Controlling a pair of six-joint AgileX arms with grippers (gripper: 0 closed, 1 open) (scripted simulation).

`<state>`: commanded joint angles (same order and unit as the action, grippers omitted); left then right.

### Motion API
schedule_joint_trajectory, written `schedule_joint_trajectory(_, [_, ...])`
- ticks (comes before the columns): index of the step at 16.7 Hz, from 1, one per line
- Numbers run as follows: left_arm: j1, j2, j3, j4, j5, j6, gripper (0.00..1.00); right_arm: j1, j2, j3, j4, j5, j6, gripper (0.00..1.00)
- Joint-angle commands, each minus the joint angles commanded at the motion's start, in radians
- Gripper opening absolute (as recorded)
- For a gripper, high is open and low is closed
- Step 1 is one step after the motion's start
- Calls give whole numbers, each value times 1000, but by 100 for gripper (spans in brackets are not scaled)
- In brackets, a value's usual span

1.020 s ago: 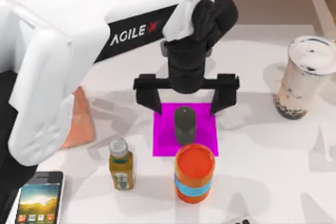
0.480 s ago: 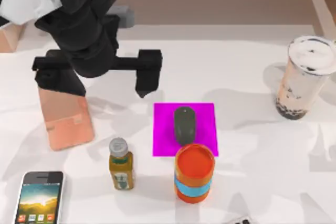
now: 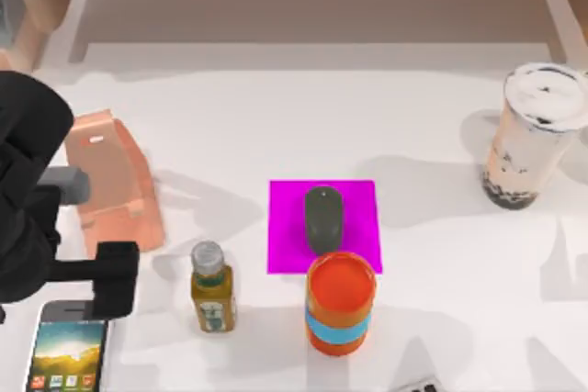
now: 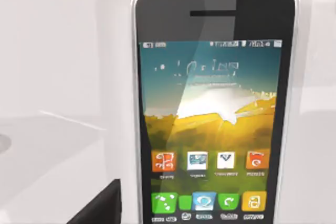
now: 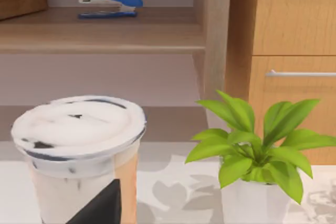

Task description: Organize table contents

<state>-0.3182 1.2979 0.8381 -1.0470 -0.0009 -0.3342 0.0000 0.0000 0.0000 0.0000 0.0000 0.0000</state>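
In the top view, the left claw (image 3: 69, 296) hangs at the lower left of the frame, directly above the smartphone (image 3: 69, 355), its fingers spread and released, grasping nothing. The phone lies flat on the white surface (image 3: 276, 117) in the lower left corner. The dark grey mouse (image 3: 322, 218) sits on a magenta mat (image 3: 287, 227) at centre, and the milk-tea cup (image 3: 533, 135) stands at the right edge. Whether the right claw is released or clenched I cannot tell.
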Motion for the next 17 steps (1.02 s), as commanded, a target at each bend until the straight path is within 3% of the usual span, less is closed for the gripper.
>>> schedule_joint_trajectory(4, [-3,-13,-113,53,-15,-6,100,0,0,0,0,0,0,100])
schedule_joint_trajectory(11, [-3,-3,-125,68,-15,-6,100,0,0,0,0,0,0,100])
schedule_joint_trajectory(17, [3,111,-249,322,-16,2,100,0,0,0,0,0,0,100])
